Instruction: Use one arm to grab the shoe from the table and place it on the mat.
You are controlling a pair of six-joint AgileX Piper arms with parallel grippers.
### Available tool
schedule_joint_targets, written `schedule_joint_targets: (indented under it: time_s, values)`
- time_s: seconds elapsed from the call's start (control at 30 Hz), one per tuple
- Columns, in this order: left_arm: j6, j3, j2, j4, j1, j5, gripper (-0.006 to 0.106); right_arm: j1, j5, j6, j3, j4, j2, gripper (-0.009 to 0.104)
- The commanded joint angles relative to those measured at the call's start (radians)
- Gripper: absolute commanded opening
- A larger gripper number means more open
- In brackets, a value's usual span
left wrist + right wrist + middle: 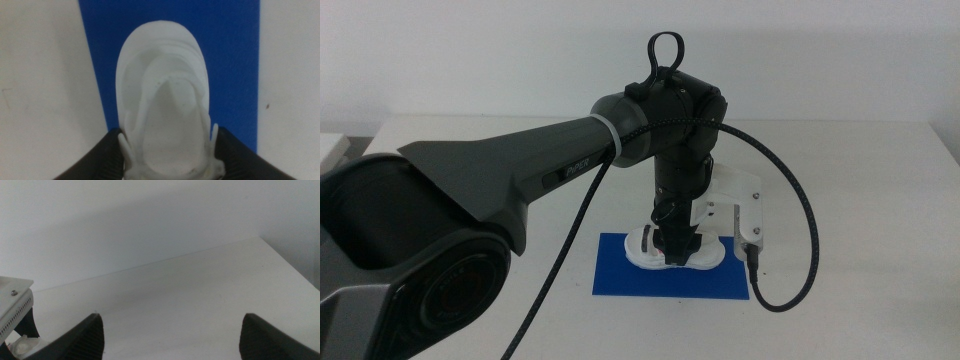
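The left arm (520, 170) reaches in from the left over the blue mat (620, 278). Its gripper (676, 246) points straight down and is shut on the white shoe (705, 258), which lies across the mat's far half. I cannot tell whether the sole touches the mat. In the left wrist view the shoe (162, 90) fills the middle, held between the two dark jaws of the gripper (170, 162), with the mat (230, 60) beneath it. The shoe's straps are hidden. The right gripper (172, 340) is open and empty over bare table, and is out of the middle view.
The white table (860, 200) surrounds the mat on all sides. A black cable (800, 200) loops from the left arm's wrist down past the mat's right end. The white wrist camera bracket (740, 205) hangs beside the gripper and also shows in the right wrist view (15, 305).
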Motion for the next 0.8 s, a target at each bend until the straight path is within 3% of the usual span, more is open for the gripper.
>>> schedule_joint_targets:
  time_s: [0.0, 0.27, 0.4, 0.43, 0.47, 0.5, 0.53, 0.6, 0.67, 0.77]
  values:
    - [0.012, 0.0, -0.011, 0.009, -0.001, 0.002, -0.002, 0.002, -0.008, -0.004, 0.002, -0.007, -0.005, 0.079]
    - [-0.008, 0.049, -0.011, 0.016, -0.001, 0.002, 0.0, 0.002, -0.008, -0.004, 0.002, -0.007, -0.005, 0.079]
    - [-0.011, 0.055, -0.011, 0.024, -0.001, 0.002, 0.01, 0.002, -0.008, -0.004, 0.002, -0.007, -0.005, 0.079]
    - [-0.011, 0.055, -0.011, 0.016, -0.001, 0.002, 0.014, 0.002, -0.008, -0.004, 0.002, -0.007, -0.005, 0.079]
    - [-0.013, 0.055, -0.011, -0.01, -0.001, 0.002, 0.042, 0.002, -0.008, -0.004, 0.002, -0.007, -0.005, 0.079]
    - [-0.016, 0.055, -0.011, -0.01, -0.001, 0.002, 0.051, 0.002, -0.008, -0.004, 0.002, -0.007, -0.005, 0.079]
    - [-0.019, 0.053, -0.011, -0.007, -0.001, 0.002, 0.066, 0.002, -0.008, -0.004, 0.002, -0.007, -0.005, 0.079]
    - [-0.019, 0.039, -0.011, 0.016, -0.001, 0.002, 0.083, 0.002, -0.008, -0.004, 0.002, -0.007, -0.005, 0.079]
    - [-0.043, 0.009, -0.013, 0.031, -0.001, 0.002, 0.094, 0.002, -0.008, -0.004, 0.002, -0.007, -0.005, 0.079]
    - [-0.087, -0.027, -0.051, 0.054, 0.001, 0.002, 0.094, 0.002, -0.008, -0.004, 0.002, -0.007, -0.005, 0.079]
